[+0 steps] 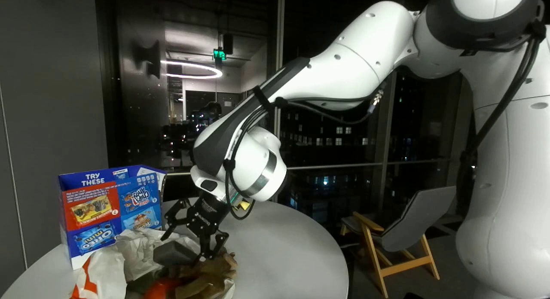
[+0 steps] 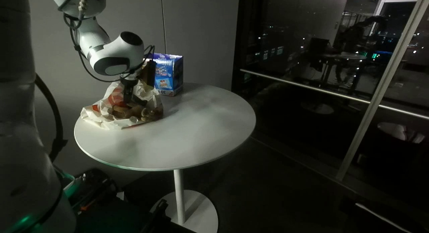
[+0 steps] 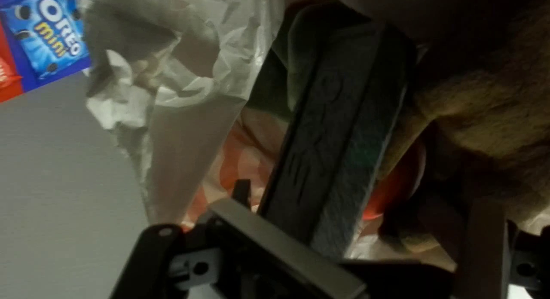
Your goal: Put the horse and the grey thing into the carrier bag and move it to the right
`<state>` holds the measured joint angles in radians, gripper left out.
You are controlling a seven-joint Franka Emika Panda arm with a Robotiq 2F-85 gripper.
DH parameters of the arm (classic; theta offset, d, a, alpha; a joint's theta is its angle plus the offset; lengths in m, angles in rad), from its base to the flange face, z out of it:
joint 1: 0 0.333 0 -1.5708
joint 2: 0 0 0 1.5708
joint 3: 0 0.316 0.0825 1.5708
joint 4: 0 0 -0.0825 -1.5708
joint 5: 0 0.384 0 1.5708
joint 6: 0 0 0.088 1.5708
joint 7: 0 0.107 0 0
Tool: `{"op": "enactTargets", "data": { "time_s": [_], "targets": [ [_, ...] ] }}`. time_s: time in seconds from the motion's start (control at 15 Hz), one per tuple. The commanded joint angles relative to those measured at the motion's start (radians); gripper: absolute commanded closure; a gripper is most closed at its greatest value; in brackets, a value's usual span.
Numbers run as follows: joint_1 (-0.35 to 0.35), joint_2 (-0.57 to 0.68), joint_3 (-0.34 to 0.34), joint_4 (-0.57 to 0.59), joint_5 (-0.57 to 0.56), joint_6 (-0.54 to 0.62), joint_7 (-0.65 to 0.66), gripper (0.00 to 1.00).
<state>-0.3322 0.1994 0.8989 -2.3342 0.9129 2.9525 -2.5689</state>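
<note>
Presumably stiff, the dark grey oblong block (image 3: 331,140) is lodged among folds of the wrinkled white plastic carrier bag (image 3: 189,135), at nine o'clock from the furry brown toy horse (image 3: 494,118) in the wrist view, best pinched mid-length by the wide-parted black gripper (image 1: 182,248).

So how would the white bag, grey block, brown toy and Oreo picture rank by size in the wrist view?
Largest: white bag
Next: grey block
Smallest: Oreo picture
Brown toy: unsure, partly shadowed and cut off by the frame.
</note>
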Motion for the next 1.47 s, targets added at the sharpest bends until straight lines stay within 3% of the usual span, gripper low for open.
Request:
{"op": "enactTargets", "data": {
  "time_s": [0.0,0.2,0.33,0.6,0.67,1.0,1.27,1.33,1.4],
  "targets": [
    [-0.093,-0.197,0.097,0.008,0.217,-0.089,-0.048,0.0],
    [-0.102,-0.354,0.06,0.001,0.343,-0.102,0.025,0.0],
    [-0.115,-0.398,0.023,-0.017,0.338,-0.055,0.052,0.0],
    [-0.196,-0.401,0.005,-0.082,0.225,0.06,0.167,0.0],
    [-0.161,-0.378,-0.002,-0.044,0.27,0.01,0.096,0.0],
    [-0.2,-0.375,-0.003,-0.072,0.243,0.034,0.13,0.0],
    [-0.228,-0.421,-0.044,-0.125,0.145,-0.258,0.201,0.0],
    [-0.06,-0.402,-0.226,-0.146,0.048,-0.288,0.258,0.0],
    [-0.044,-0.43,-0.272,-0.165,-0.007,-0.364,0.279,0.0]
  ]
}}
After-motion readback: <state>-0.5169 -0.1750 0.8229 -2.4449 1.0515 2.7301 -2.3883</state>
